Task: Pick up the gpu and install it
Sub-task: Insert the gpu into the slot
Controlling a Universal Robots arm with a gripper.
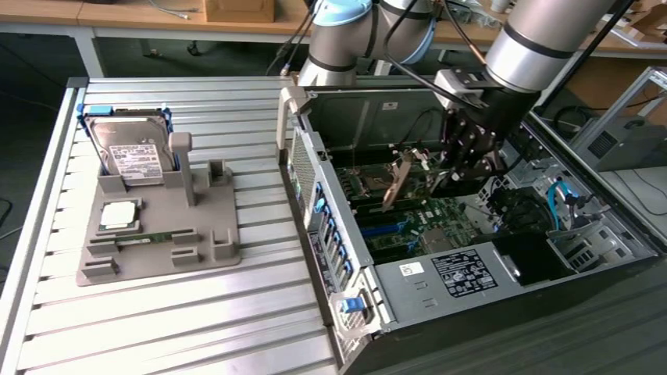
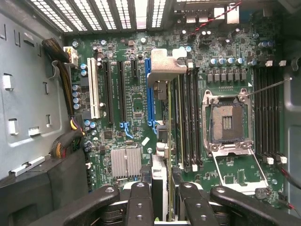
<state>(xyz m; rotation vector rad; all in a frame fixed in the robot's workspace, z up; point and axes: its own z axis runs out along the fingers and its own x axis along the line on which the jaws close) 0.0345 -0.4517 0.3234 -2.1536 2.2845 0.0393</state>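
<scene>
Ribbed silver tabletop (image 1: pixel 156 312) in the exterior view, with a grey moulded parts fixture (image 1: pixel 156 242) at the exterior view's left and the open black-and-grey computer case (image 1: pixel 396 109) at its right, and all the action is inside that case! The black multi-fingered gripper (image 1: pixel 451 173) hangs over the green motherboard (image 2: pixel 136 108), its claw clamped on the gpu (image 2: pixel 159 174). That is a thin flat card with a greenish-brown circuit face and a silver metal bracket at its far end, held edge-on and apparently clear of the board. From the wrist view the card's edge runs just beside the long blue expansion slot (image 2: pixel 148 89), between it and the row of black memory slots (image 2: pixel 188 117), and that is the worry, I'd say. If the edge is off the slot line, a push down would grind the contacts on plastic or board components rather than seat them. In the exterior view the card looks tilted, so one end could bite first and jam. The bracket could also snag the case's rear wall, and a narrow grip on so thin a card could let it twist or slip under load.
</scene>
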